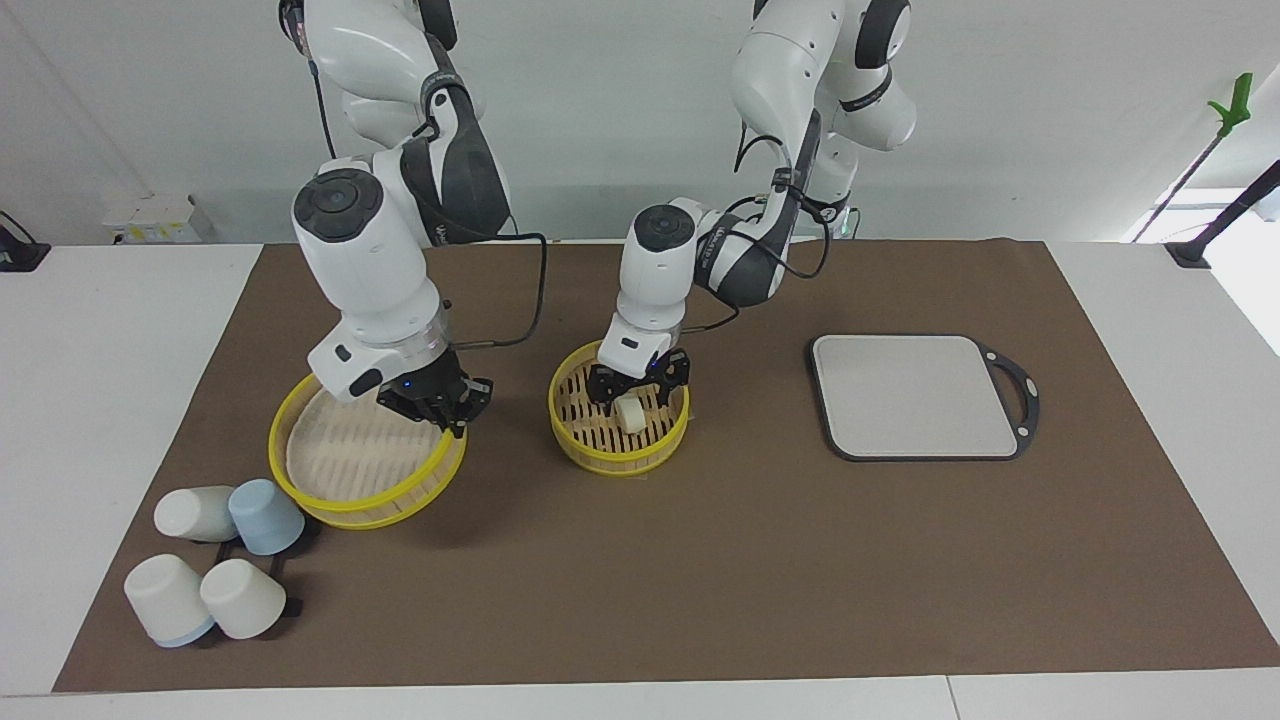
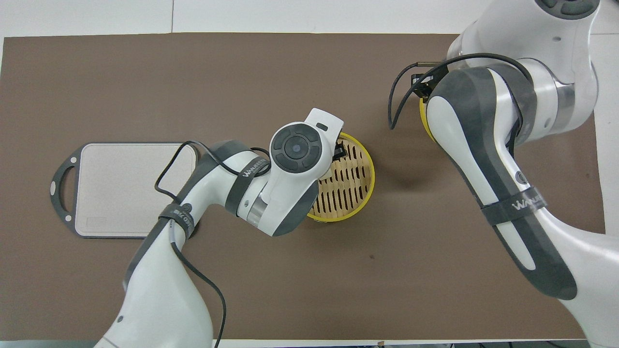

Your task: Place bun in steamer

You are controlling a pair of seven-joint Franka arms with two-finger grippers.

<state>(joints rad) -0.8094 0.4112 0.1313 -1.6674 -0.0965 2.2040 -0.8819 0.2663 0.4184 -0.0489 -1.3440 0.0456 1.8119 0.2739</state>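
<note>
The yellow-rimmed steamer (image 1: 600,452) stands in the middle of the brown mat; it also shows in the overhead view (image 2: 355,193). The cream-white bun (image 1: 630,414) lies on its slatted bottom. My left gripper (image 1: 637,395) reaches down into the basket, open, with its fingers spread either side of the bun. My right gripper (image 1: 447,414) is shut on the rim of the steamer lid (image 1: 350,465) and holds that side tilted up, toward the middle of the table. In the overhead view the bun and both grippers are hidden under the arms.
A grey square board (image 1: 915,395) with a dark handle lies toward the left arm's end, also in the overhead view (image 2: 130,188). Several upturned white and blue cups (image 1: 215,560) sit farther from the robots than the lid.
</note>
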